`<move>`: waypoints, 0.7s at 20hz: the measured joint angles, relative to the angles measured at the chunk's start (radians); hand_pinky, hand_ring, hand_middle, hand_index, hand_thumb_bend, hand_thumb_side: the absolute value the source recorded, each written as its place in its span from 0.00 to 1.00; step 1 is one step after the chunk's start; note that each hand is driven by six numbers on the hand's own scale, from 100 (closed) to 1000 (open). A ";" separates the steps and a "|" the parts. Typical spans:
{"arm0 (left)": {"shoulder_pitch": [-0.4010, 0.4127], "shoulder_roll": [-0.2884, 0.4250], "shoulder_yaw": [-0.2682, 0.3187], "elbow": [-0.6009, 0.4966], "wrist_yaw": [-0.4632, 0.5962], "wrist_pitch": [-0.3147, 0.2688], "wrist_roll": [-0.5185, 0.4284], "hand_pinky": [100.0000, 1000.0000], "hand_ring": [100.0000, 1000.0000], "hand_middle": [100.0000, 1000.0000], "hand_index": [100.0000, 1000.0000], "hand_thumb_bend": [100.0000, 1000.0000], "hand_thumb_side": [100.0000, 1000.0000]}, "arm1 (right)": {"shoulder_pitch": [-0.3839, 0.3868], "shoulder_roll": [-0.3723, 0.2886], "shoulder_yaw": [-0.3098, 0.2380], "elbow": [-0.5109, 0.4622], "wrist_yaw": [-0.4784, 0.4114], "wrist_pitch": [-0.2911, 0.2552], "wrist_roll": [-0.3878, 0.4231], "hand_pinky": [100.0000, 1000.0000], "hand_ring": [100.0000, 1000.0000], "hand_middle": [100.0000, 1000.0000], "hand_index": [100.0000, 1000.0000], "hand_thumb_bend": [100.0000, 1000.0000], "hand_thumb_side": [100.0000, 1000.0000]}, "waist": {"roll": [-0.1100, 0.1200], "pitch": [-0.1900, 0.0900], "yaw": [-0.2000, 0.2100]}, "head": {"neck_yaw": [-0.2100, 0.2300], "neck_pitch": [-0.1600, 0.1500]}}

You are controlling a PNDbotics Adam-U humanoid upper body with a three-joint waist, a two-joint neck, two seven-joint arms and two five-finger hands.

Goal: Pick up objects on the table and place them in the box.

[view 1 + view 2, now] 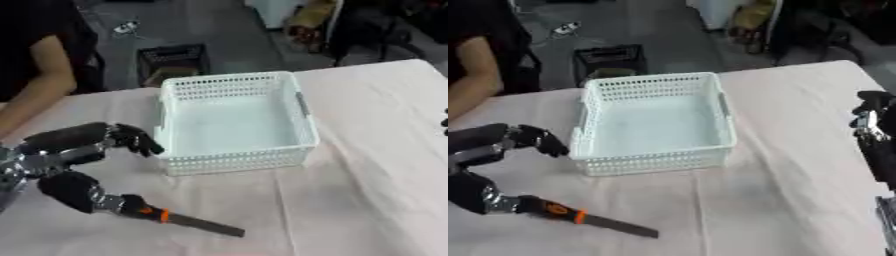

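Gripping the knife (pixel 175 219) by its handle low at the near left, thumb and fingers curled around it, the left hand (pixel 83 165) has the long blade clear of the basket (pixel 234 159) wall, while the right hand (pixel 871 120) is idling at the right edge, fingers unreadable.

table (pixel 367 165) covered in pale pinkish cloth, creased; white perforated basket (pixel 234 121) stands on it near far edge, left of centre; dark-handled tool with orange collar (pixel 188 222) lies near front left, blade pointing right
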State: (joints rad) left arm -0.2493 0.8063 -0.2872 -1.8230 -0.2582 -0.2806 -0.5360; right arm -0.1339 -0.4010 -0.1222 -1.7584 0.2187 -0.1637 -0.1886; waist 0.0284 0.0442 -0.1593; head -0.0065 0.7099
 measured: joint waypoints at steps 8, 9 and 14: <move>0.015 -0.017 -0.031 0.062 -0.116 -0.034 0.021 0.68 0.70 0.70 0.84 0.45 0.57 | 0.000 0.004 0.000 0.000 0.000 0.000 0.000 0.27 0.36 0.42 0.69 0.00 0.66 | -0.003 0.001 0.000 | 0.000 -0.004; 0.015 -0.017 -0.034 0.069 -0.131 -0.038 0.024 0.68 0.69 0.70 0.84 0.45 0.57 | 0.000 0.004 0.000 0.000 0.000 0.000 0.000 0.27 0.36 0.42 0.69 0.00 0.66 | -0.003 0.001 0.000 | 0.000 -0.004; 0.023 -0.020 -0.037 0.090 -0.194 -0.048 0.043 0.66 0.66 0.66 0.80 0.35 0.50 | 0.000 0.004 0.000 0.000 0.000 -0.002 0.002 0.27 0.36 0.42 0.69 0.00 0.66 | -0.003 0.001 0.000 | 0.000 -0.004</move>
State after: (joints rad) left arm -0.2259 0.7863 -0.3242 -1.7327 -0.4524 -0.3290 -0.4926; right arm -0.1339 -0.3966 -0.1222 -1.7584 0.2182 -0.1654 -0.1867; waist 0.0253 0.0455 -0.1592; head -0.0065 0.7058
